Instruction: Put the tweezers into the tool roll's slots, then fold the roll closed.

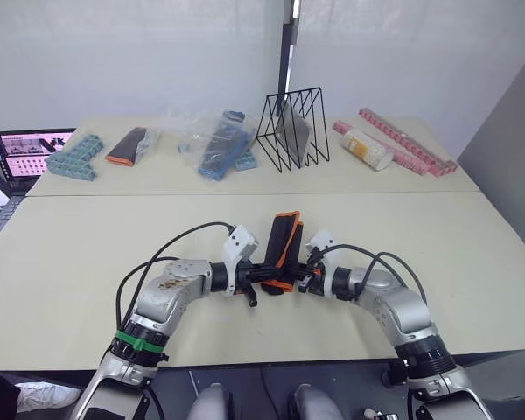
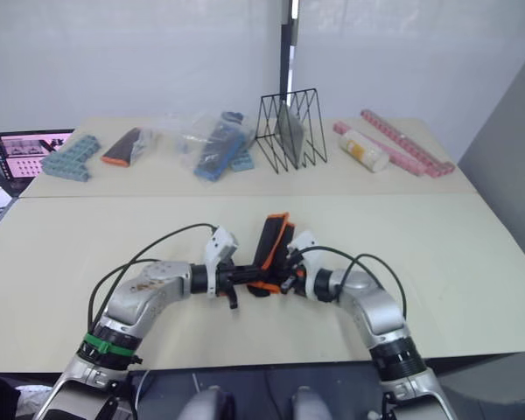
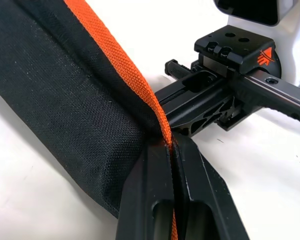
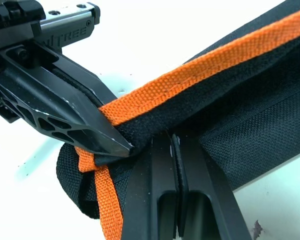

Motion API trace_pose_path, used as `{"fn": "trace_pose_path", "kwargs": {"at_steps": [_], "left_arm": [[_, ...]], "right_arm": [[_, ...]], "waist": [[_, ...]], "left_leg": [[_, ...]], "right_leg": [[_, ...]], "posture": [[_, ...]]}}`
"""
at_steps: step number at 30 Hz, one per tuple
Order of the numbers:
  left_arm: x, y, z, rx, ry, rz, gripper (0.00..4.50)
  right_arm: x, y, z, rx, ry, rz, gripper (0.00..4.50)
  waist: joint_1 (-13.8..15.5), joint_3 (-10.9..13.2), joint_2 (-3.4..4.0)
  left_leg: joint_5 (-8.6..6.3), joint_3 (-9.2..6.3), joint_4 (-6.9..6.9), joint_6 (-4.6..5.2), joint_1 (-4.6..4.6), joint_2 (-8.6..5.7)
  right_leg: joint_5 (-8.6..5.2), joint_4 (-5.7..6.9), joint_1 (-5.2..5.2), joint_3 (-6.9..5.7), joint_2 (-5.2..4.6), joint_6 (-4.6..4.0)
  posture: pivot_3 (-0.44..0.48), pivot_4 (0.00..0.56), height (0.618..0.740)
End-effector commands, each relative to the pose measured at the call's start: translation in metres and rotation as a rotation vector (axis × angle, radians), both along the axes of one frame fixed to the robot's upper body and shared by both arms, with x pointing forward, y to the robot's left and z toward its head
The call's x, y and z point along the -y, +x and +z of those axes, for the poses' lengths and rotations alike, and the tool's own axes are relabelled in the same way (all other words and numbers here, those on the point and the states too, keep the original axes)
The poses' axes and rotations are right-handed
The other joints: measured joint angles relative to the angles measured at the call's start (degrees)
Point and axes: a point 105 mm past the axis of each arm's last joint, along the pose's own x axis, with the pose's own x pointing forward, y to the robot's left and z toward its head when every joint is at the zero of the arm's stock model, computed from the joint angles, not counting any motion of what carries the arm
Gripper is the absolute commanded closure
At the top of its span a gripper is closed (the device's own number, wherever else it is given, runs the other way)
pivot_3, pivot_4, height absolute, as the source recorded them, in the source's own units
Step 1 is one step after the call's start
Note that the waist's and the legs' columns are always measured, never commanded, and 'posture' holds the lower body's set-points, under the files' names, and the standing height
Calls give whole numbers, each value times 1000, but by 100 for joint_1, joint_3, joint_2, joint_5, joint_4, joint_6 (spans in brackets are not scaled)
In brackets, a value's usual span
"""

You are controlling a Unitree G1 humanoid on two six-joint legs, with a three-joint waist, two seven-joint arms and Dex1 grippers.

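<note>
two robot arms are meeting at the near middle of a long cream table [image 1: 87, 262], both working on the tool roll [image 1: 283, 238]. that black fabric bundle with orange edging is lying already folded up narrow, its long side running away from the robot, just in front of the two wrists.

judging by this, the task is sitting near its end: no loose tweezers are showing on the table, and the roll's inner face and slots are hidden by the fold, so whether all five are tucked inside cannot be told. what seems to be left is finishing the closure, perhaps with the strap, which is not clearly showing.

the left gripper [image 3: 171, 150] is pressing its two black fingers tight together, pinching the orange edge at the roll's near end. the right gripper [image 4: 174, 145] is likewise clamping its fingers together on the black fabric just under the orange binding, with the left one's tip touching the same spot from the opposite side.

well apart, along the far edge, are resting a black wire rack [image 1: 290, 131], blue trays [image 1: 73, 156], plastic bags [image 1: 212, 140] and pink strips [image 1: 407, 140].
</note>
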Motion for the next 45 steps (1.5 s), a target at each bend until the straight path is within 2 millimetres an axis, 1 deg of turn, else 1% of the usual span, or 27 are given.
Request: {"fn": "trace_pose_path", "kwargs": {"at_steps": [1, 3, 5, 7, 9, 11, 14, 18, 20, 22, 24, 26, 28, 30, 32, 34, 37, 39, 40, 41, 43, 44, 45], "left_arm": [[9, -8, -21, -45, 43, -11, 4455], [10, -6, -29, -76, 35, 20, 4455], [10, -3, -45, -129, 38, 75, 4455], [13, -8, -57, -174, 41, 85, 4455], [16, -12, -64, -207, 31, 87, 4455], [17, -19, -71, -227, 50, 73, 4455], [17, -24, -77, -250, 59, 60, 4455], [15, -24, -79, -256, 67, 60, 4455], [15, -23, -79, -256, 66, 64, 4455], [15, -23, -79, -254, 68, 66, 4455], [15, -22, -79, -254, 67, 67, 4455], [16, -22, -79, -254, 68, 65, 4455], [17, -22, -79, -253, 69, 64, 4455], [17, -21, -79, -252, 69, 65, 4455], [18, -21, -79, -253, 67, 69, 4455], [18, -20, -78, -248, 67, 78, 4455], [18, -17, -76, -246, 51, 100, 4455], [18, -17, -74, -245, 40, 99, 4455], [18, -18, -73, -253, 29, 94, 3856], [18, -18, -72, -257, 21, 89, 3664], [18, -19, -70, -258, 13, 89, 2998], [17, -17, -67, -246, 0, 95, 2785], [15, -17, -62, -234, -23, 93, 2354]], "right_arm": [[7, 0, -17, -55, -51, -46, 4500], [10, 2, -14, -47, -48, -57, 4500], [15, 4, -10, -42, -30, -71, 4500], [21, 5, -5, -42, -5, -94, 4500], [28, 6, -2, -39, 7, -113, 4500], [38, 7, 4, -32, 24, -142, 4500], [52, 12, 17, -18, 84, -197, 4500], [72, 18, 38, 25, 158, -257, 4500], [76, 18, 50, 66, 173, -250, 4500], [71, 15, 61, 106, 179, -204, 4500], [65, 14, 66, 123, 181, -166, 4500], [55, 14, 73, 137, 189, -127, 4500], [43, 16, 76, 159, 158, -89, 4500], [37, 17, 75, 171, 129, -65, 4500], [25, 16, 73, 175, 107, -26, 4500], [18, 16, 69, 174, 79, -3, 4500], [13, 16, 50, 139, -5, 1, 4500], [15, 16, 37, 114, -59, -2, 4500], [18, 16, 29, 101, -97, -5, 4500], [20, 17, 23, 90, -124, -8, 4500], [23, 18, 17, 79, -151, -14, 4500], [26, 20, 14, 73, -165, -27, 4500], [30, 21, 11, 66, -182, -39, 4500]], "waist": [[4, -4, 0], [12, -11, 1], [47, -18, 3], [97, -19, 2], [137, -22, 1], [151, -23, 1], [149, -24, 2], [142, -25, 4], [136, -26, 6], [137, -26, 6], [132, -26, 7], [133, -26, 7], [132, -26, 8], [144, -26, 7], [145, -26, 8], [144, -26, 8], [153, -26, 8], [152, -26, 8], [152, -26, 8], [152, -26, 8], [140, -26, 8], [133, -27, 8], [129, -27, 8]], "left_leg": [[0, 0, 0, 0, 3, -1], [0, -1, 0, 0, 5, -1], [0, -1, 0, 0, 8, -8], [1, 0, 0, 2, 26, -22], [1, -2, 0, 3, 60, -29], [2, -4, 0, 3, 58, -33], [2, -7, 0, 3, 52, -38], [-5, -22, -1, 13, 38, -40], [-10, -40, -5, 22, 37, -40], [-10, -45, -9, 23, 37, -41], [-10, -46, -10, 23, 36, -40], [-10, -46, -10, 23, 36, -40], [-10, -47, -10, 23, 36, -40], [-10, -49, -10, 23, 37, -41], [-10, -54, -10, 23, 33, -42], [-10, -54, -10, 23, 29, -43], [-10, -57, -10, 23, 26, -45], [-10, -56, -10, 23, 26, -48], [-10, -56, -10, 23, 26, -49], [-10, -56, -9, 23, 26, -51], [-9, -55, -9, 24, 27, -51], [-9, -55, -10, 24, 29, -51], [-9, -55, -9, 24, 31, -49]], "right_leg": [[0, 0, 3, 0, 0, 0], [0, 0, 5, 0, -1, 1], [-1, -2, 11, -1, -7, 2], [-3, -9, 36, -2, -16, 10], [-8, -30, 85, -4, -19, 19], [-8, -32, 88, -3, -30, 27], [-8, -37, 87, -1, -32, 31], [-9, -56, 86, -1, -31, 34], [-9, -67, 87, 1, -31, 35], [-9, -71, 87, 2, -31, 35], [-9, -73, 87, 2, -31, 36], [-9, -75, 87, 2, -31, 37], [-8, -75, 88, 2, -31, 38], [-8, -76, 88, 0, -31, 39], [-8, -81, 90, -1, -31, 39], [-8, -86, 90, 0, -33, 41], [-6, -87, 90, -1, -37, 44], [-5, -89, 90, -1, -41, 47], [-4, -89, 90, -1, -43, 48], [-4, -89, 90, -1, -45, 48], [-4, -90, 91, -1, -46, 49], [-3, -90, 91, 0, -45, 49], [-3, -89, 92, 0, -43, 49]], "posture": [[0, 150, 685], [0, 150, 685], [0, 150, 685], [0, 150, 685], [0, 150, 685], [0, 150, 685], [0, 150, 685], [0, 150, 685], [0, 150, 685], [0, 150, 685], [0, 150, 685], [0, 150, 685], [0, 150, 685], [0, 150, 685], [0, 150, 685], [0, 150, 685], [0, 150, 685], [0, 150, 685], [0, 150, 685], [0, 150, 685], [0, 150, 685], [0, 150, 685], [0, 150, 685]]}}
